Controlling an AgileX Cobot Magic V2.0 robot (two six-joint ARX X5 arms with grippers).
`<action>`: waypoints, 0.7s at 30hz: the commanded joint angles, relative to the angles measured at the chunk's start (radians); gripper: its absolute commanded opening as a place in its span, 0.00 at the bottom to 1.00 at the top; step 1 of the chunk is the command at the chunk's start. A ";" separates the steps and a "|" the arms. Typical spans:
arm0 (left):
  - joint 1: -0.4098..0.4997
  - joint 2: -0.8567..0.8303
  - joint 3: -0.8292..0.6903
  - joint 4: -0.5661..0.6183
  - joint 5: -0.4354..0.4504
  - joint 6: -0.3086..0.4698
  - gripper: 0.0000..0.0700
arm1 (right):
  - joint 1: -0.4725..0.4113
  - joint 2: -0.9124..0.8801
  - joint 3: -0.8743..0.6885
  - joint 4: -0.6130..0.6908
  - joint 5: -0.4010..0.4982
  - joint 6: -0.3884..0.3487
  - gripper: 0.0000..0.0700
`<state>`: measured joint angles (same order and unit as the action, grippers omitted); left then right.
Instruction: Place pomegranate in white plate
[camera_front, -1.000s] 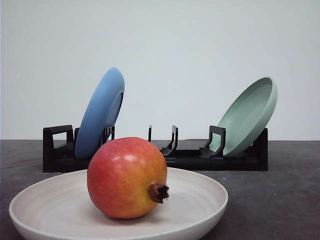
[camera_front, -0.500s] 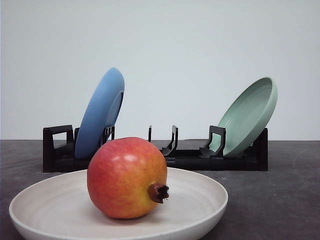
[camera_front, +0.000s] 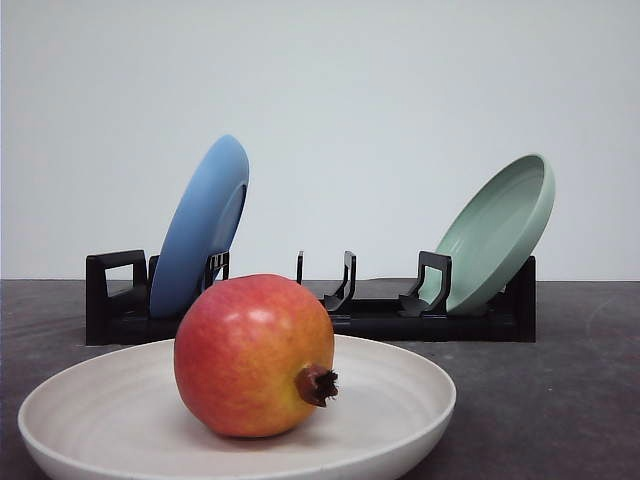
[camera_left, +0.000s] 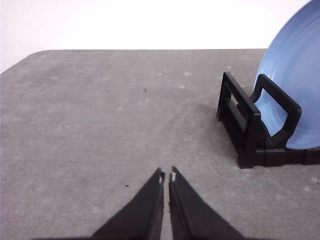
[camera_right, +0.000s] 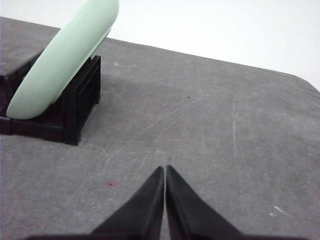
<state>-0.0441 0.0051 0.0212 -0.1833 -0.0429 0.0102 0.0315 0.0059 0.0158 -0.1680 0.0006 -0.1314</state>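
In the white plate (camera_front: 400, 400) the glossy pomegranate (camera_front: 250, 355) looks heavy, rigid, slippery; cup its widest middle. Left gripper (camera_left: 166, 176) and right gripper (camera_right: 165, 170) are closed, empty.

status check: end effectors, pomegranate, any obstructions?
Left end effector shut, empty, above bare table. Right end effector same. Pomegranate sitting in white plate. Nothing obstructing.
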 joint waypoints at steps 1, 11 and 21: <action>-0.002 -0.002 -0.009 -0.004 -0.002 -0.001 0.00 | -0.001 -0.002 -0.004 0.011 -0.001 -0.006 0.00; -0.002 -0.002 -0.009 -0.004 -0.002 -0.001 0.00 | -0.001 -0.002 -0.004 0.011 -0.001 -0.006 0.00; -0.002 -0.002 -0.009 -0.004 -0.002 -0.001 0.00 | -0.001 -0.002 -0.004 0.011 -0.001 -0.006 0.00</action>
<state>-0.0441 0.0051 0.0212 -0.1829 -0.0426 0.0104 0.0315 0.0059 0.0158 -0.1680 0.0006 -0.1314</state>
